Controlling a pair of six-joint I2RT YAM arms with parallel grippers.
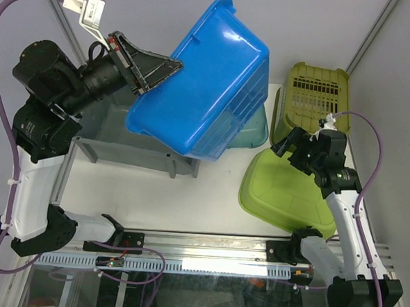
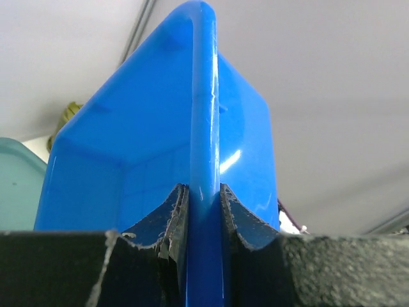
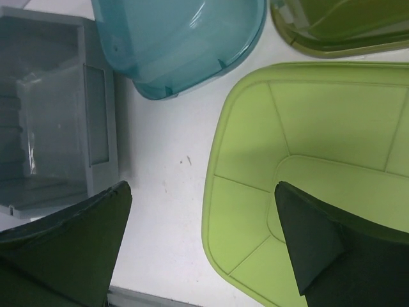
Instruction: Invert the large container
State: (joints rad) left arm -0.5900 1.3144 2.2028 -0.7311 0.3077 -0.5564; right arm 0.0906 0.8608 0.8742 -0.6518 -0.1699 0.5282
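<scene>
At the near edge of the table (image 1: 188, 201), the two arm bases sit on a metal rail, the left arm rising on the left and the right arm on the right. Just beyond the rail on the right, a lime green tub (image 1: 279, 193) lies bottom up on the white surface, and the right gripper (image 1: 289, 141) hangs above its far left corner with its jaws spread wide and nothing between them; the right wrist view shows its two dark fingers (image 3: 96, 243) apart, one over the bare table and the other over the lime tub. Left of the tub, a grey bin (image 1: 108, 137) stands open side up near the left arm. Above and beyond it, the left gripper (image 1: 170, 68) is clamped on the rim of the large blue container (image 1: 209, 84), which is lifted clear of the table and tipped steeply, one outer wall turned up toward the overhead camera and its base pointing to the near right. From the left wrist, the rim runs straight up between the two pads (image 2: 172, 211), hollow inside on the left and outer wall on the right. From overhead, a teal container (image 1: 251, 132) is partly hidden under the blue one. Farthest right, an olive slotted basket (image 1: 316, 94) sits by the back wall.
</scene>
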